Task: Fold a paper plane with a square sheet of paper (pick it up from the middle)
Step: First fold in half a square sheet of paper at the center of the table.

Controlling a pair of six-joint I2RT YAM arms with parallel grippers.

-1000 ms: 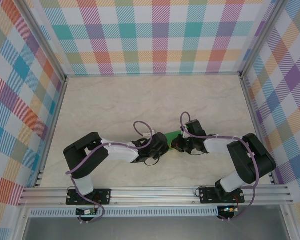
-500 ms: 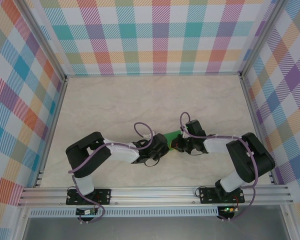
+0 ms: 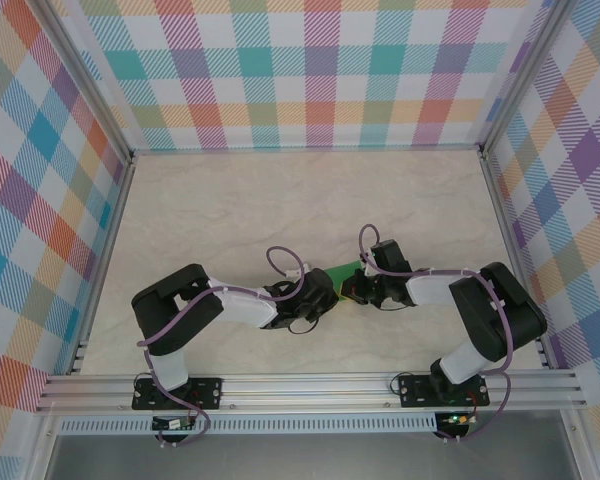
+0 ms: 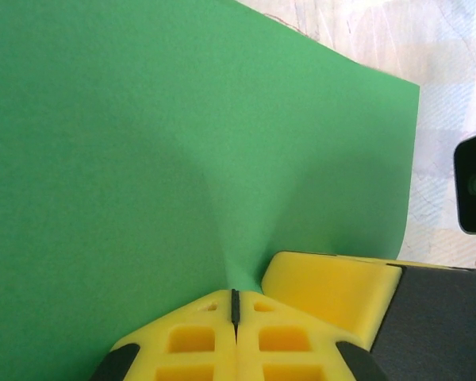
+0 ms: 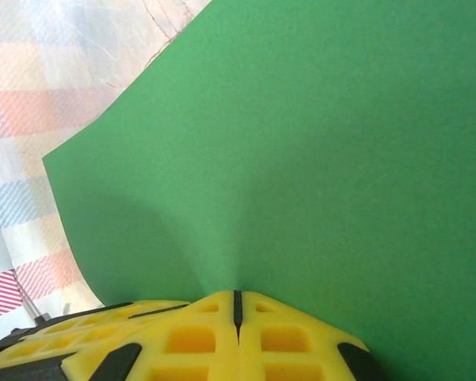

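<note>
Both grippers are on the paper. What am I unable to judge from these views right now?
- Top view: the left gripper and right gripper cover most of the square sheet of paper; its outline and any creases are hidden.
- Left wrist view: the sheet runs off the top and left edges.
- Right wrist view: it runs off the top and right edges.

Bright even light, table [image 3: 230,200] barely shadowed; close up the square sheet of paper [image 4: 143,119] looks grainy, shaded toward 6 o'clock.
</note>
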